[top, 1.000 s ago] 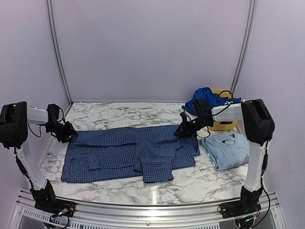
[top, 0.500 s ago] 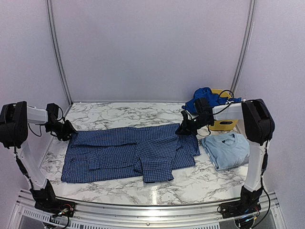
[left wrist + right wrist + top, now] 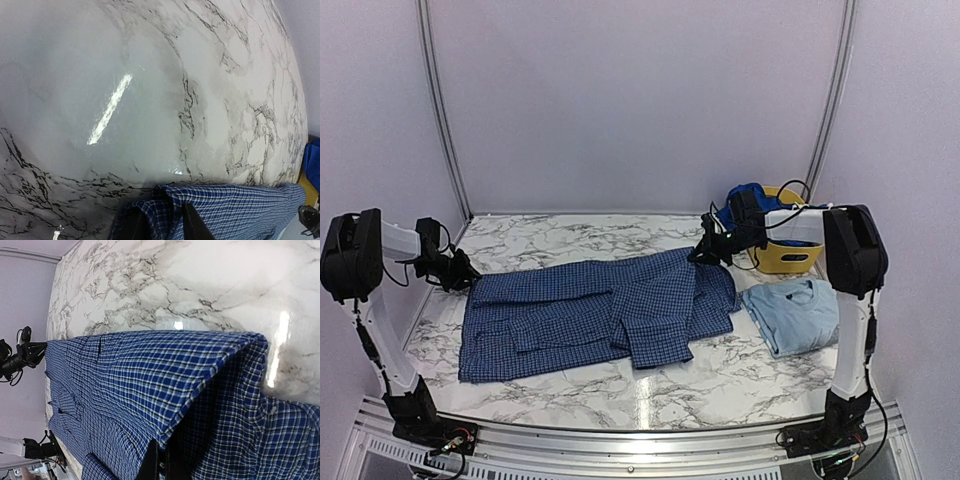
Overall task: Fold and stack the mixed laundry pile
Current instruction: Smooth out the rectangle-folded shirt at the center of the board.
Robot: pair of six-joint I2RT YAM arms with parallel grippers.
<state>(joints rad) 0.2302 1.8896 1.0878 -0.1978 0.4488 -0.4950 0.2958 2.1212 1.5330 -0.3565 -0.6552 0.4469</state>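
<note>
The navy-and-white check shirt (image 3: 600, 310) lies spread across the marble table (image 3: 570, 240), sleeves folded in. My left gripper (image 3: 468, 272) is at its far left corner; in the left wrist view the fingers (image 3: 192, 222) are closing on a bunch of check cloth (image 3: 240, 205). My right gripper (image 3: 700, 255) is shut on the far right edge, which hangs raised as a fold (image 3: 150, 375) above the layer beneath. A folded pale sky-blue T-shirt (image 3: 795, 315) lies to the right. A royal-blue piece (image 3: 745, 200) is heaped on the yellow basket.
The yellow basket (image 3: 788, 258) stands at the back right, close behind my right arm, with black cables over it. Bare marble (image 3: 150, 90) stretches behind the shirt. Metal rails run up the back corners, and the table's front edge (image 3: 640, 425) is near the arm bases.
The right gripper has lifted and drawn back, taking the shirt's far edge with it. The shirt has shifted and its right corner is raised. The left jaws have narrowed onto the cloth.
</note>
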